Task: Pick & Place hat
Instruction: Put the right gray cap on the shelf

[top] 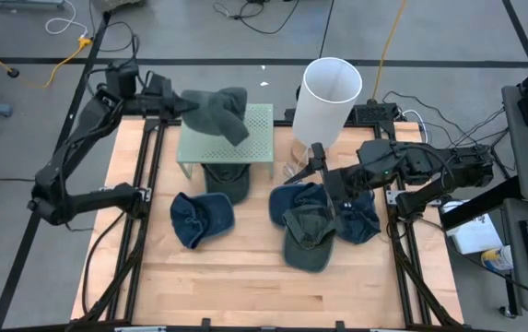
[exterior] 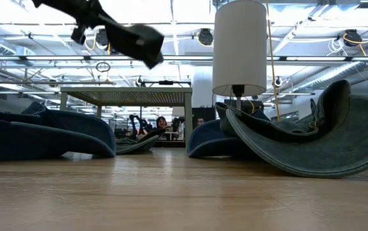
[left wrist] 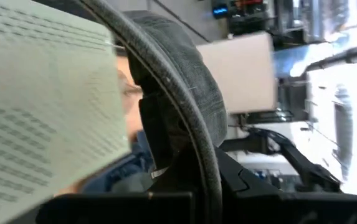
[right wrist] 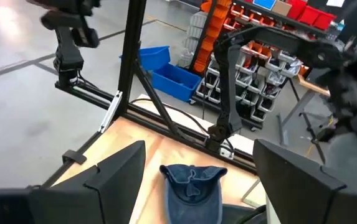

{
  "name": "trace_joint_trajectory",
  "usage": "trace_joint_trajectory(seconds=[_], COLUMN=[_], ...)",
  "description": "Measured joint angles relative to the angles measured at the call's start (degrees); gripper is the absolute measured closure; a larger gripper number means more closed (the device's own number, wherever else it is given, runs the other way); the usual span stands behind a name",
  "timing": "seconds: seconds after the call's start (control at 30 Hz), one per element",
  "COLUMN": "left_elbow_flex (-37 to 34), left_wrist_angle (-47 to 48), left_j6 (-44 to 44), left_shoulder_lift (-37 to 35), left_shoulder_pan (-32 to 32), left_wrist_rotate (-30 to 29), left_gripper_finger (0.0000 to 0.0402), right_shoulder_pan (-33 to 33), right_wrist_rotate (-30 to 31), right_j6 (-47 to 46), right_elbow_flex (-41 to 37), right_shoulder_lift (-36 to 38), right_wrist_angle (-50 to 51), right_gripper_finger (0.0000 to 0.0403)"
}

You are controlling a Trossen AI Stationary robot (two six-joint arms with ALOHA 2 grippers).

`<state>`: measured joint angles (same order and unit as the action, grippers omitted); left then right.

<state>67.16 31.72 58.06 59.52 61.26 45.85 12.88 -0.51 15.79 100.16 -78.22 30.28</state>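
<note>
A grey-green hat point(top: 216, 111) hangs in the air over the far left part of a pale green perforated stand point(top: 250, 138), with my left gripper point(top: 173, 103) shut on it. The low view shows gripper and hat point(exterior: 135, 40) well above the stand's top point(exterior: 129, 96). A dark green hat point(top: 227, 181) lies under the stand. One blue hat point(top: 201, 219) lies on the table left of centre. Blue hats point(top: 311, 201) and a green hat point(top: 308, 242) lie piled at the right. My right gripper point(top: 323, 175) is open above that pile, touching nothing; its wrist view shows the blue hat point(right wrist: 190, 186) between its fingers. My left gripper holds the grey-green hat by its edge on the table's left side point(top: 188, 103), coming nearly level from the far left. The wrist view shows the hat's curved rim point(left wrist: 194, 143) running back between the fingers; the contact itself is hidden. The hat is lifted clear of the stand.
A tall white cylinder point(top: 328, 92) stands at the far edge right of the stand. Bare wooden table point(top: 245, 286) lies toward the near edge. Black frame rails point(top: 139, 231) run along both sides of the table.
</note>
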Motion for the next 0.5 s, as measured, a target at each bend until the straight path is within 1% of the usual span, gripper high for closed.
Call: trace_joint_trajectory(seconds=[0.17, 0.37, 0.5], left_elbow_flex=[0.0, 0.0, 0.0], left_wrist_angle=[5.8, 12.6, 14.3], left_j6=[-6.0, -13.6, -17.3], left_shoulder_lift=[3.0, 5.6, 6.4], left_shoulder_pan=[3.1, 4.6, 5.0], left_wrist_rotate=[0.4, -3.2, -6.6], left_gripper_finger=[0.0394, 0.0395, 0.0395], right_shoulder_pan=[0.0, 0.0, 0.0], right_wrist_rotate=[0.0, 0.0, 0.0], right_j6=[1.9, 2.0, 2.0], right_elbow_flex=[0.0, 0.0, 0.0], right_shoulder_lift=[0.0, 0.0, 0.0], right_wrist_angle=[0.0, 0.6, 1.9], right_gripper_finger=[0.0115, 0.0116, 0.0116])
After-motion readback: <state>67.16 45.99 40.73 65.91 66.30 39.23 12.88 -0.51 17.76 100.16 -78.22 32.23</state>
